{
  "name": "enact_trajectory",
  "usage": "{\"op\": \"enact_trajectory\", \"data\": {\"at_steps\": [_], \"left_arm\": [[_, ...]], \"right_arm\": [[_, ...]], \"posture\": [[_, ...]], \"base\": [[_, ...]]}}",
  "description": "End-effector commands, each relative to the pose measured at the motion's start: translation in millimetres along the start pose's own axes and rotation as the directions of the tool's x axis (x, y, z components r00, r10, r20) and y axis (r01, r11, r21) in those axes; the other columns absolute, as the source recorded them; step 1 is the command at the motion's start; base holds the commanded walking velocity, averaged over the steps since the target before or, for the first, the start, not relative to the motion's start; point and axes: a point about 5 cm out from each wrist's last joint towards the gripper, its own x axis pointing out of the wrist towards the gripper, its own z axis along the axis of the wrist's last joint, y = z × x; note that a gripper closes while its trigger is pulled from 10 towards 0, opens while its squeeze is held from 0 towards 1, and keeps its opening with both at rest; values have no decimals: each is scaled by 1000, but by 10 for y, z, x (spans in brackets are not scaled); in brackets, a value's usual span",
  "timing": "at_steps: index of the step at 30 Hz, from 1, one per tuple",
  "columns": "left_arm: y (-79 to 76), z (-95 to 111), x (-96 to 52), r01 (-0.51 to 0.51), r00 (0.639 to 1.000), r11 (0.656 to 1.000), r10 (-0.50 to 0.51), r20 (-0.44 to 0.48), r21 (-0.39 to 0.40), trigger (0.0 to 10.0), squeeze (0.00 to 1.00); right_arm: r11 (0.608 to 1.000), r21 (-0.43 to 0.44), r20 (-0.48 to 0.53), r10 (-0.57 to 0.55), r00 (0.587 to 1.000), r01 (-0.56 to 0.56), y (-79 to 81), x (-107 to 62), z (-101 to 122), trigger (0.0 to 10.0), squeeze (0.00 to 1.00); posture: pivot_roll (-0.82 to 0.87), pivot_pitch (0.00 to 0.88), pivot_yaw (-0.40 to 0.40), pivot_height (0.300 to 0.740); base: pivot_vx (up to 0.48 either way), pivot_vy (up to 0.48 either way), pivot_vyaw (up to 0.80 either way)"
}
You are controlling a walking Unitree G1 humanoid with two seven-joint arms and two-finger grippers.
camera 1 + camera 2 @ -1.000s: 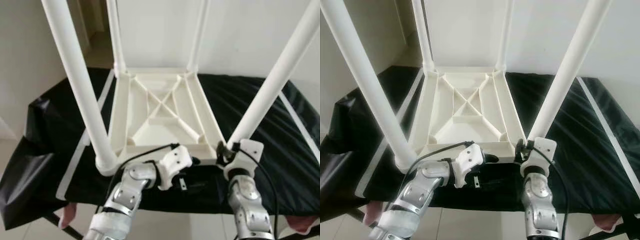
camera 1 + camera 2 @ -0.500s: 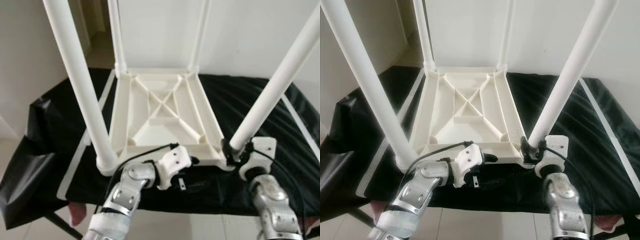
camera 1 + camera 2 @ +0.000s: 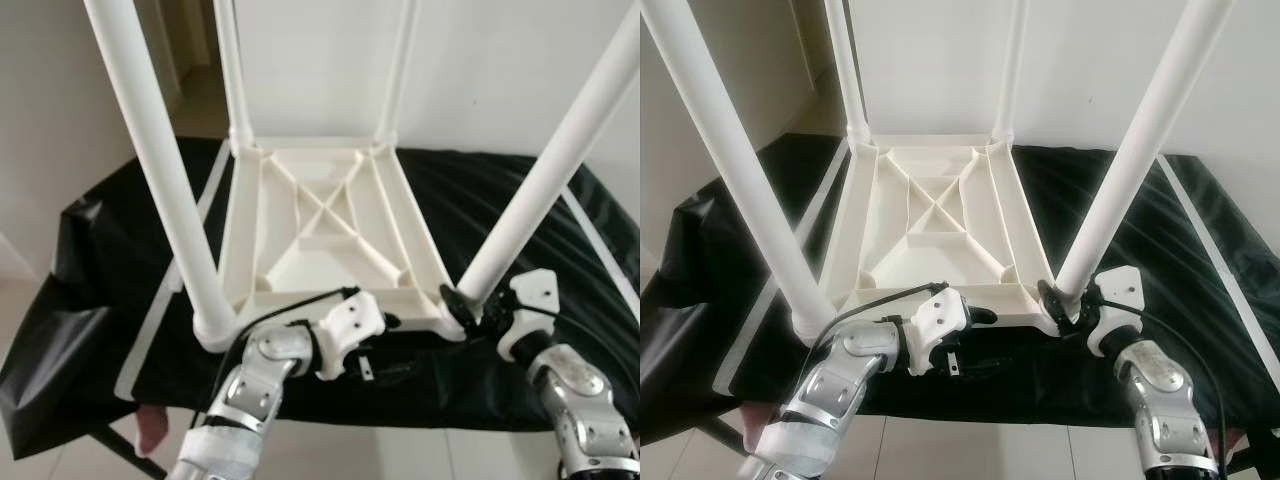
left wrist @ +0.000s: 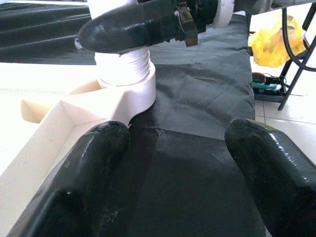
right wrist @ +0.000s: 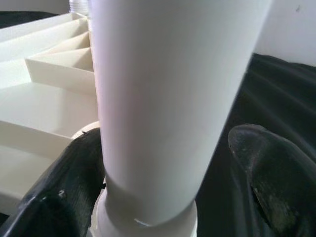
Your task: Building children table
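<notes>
A white plastic children's table lies upside down on a black cloth, its legs pointing up. My right gripper is at the base of the near right leg. In the right wrist view that leg stands between the open fingers; one finger touches it and the other is apart. My left gripper is low at the table's front edge, open, with bare cloth between its fingers. The leg's socket is just ahead of it.
The near left leg rises close over my left arm. Two far legs stand by the white wall. A pinkish thing shows under the cloth's front left edge. A yellow bag and black stand legs are on the floor.
My right arm has swung out to the right, and its gripper now comes at the near right leg's base from the right side. The left arm has not moved.
</notes>
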Motion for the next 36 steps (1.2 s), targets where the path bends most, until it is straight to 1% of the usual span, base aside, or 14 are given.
{"op": "enact_trajectory", "data": {"at_steps": [1, 2, 3, 4, 5, 6, 7, 18, 19, 22, 23, 26, 31, 36], "left_arm": [[84, -3, -4, -172, 985, 985, 172, -16, 12, 10000, 0], [88, -4, -4, -173, 985, 985, 173, -18, 13, 10000, 0], [91, -2, -2, -173, 985, 985, 174, -17, 13, 10000, 0], [91, -2, -2, -173, 985, 985, 174, -17, 13, 10000, 0], [93, 0, 0, -174, 985, 985, 174, -16, 13, 10000, 0], [95, 2, 2, -175, 984, 985, 175, -16, 13, 10000, 0], [96, 4, 4, -176, 984, 984, 176, -15, 14, 10000, 0], [90, 12, 14, -181, 983, 983, 181, -12, 10, 10000, 0], [89, 12, 17, -181, 983, 984, 181, -12, 11, 10000, 0], [89, 13, 19, -180, 984, 984, 180, -13, 12, 10000, 0], [91, 12, 21, -180, 984, 984, 180, -13, 11, 10000, 0], [99, 13, 20, -182, 983, 983, 182, -14, 12, 10000, 0], [108, 17, 9, -193, 981, 981, 193, -14, 10, 10000, 0], [95, 19, 3, -191, 982, 982, 191, -14, 5, 10000, 0]], "right_arm": [[998, -25, -16, 50, 999, -51, -14, 18, -16, 10000, 0], [998, -34, -20, 61, 998, -62, -19, 23, -17, 10000, 0], [996, -41, -23, 72, 997, -73, -21, 28, -23, 8235, 0], [996, -41, -23, 72, 997, -73, -21, 28, -23, 8235, 0], [995, -53, -28, 80, 996, -81, -29, 37, -33, 4275, 0], [994, -58, -34, 87, 996, -88, -36, 46, -45, 4275, 0], [994, -59, -38, 93, 995, -95, -43, 55, -54, 0, 0], [994, -45, -51, 100, 994, -102, -49, 54, -106, 0, 0], [995, -42, -52, 93, 994, -95, -50, 50, -111, 4039, 0], [996, -39, -53, 81, 995, -83, -52, 46, -116, 4039, 0], [997, -29, -50, 64, 997, -65, -49, 42, -117, 10000, 0], [1000, -17, -39, 20, 999, -21, -47, 40, -112, 10000, 0], [991, 39, 8, -129, 992, 129, -37, 52, -70, 10000, 0], [957, 68, -11, -281, 960, 281, 95, 77, -85, 10000, 0]], "posture": [[-43, 0, -5, 740], [-43, 0, -5, 740], [-44, 0, -5, 740], [-44, 0, -5, 740], [-43, 0, -6, 740], [-43, 0, -6, 740], [-43, 0, -7, 740], [-42, 0, -15, 740], [-42, 0, -16, 740], [-41, 0, -20, 740], [-42, 0, -21, 740], [-41, 0, -26, 740], [-33, 0, -25, 740], [-30, 0, -20, 740]], "base": [[0, 0, 0], [0, 0, 0], [0, 0, 0], [0, 0, 0], [0, 0, 0], [0, 0, 0], [0, 0, 0], [0, 0, 0], [0, 0, 0], [0, 0, 0], [0, 0, 0], [0, 0, 0], [0, 0, 0], [0, 0, 0]]}}
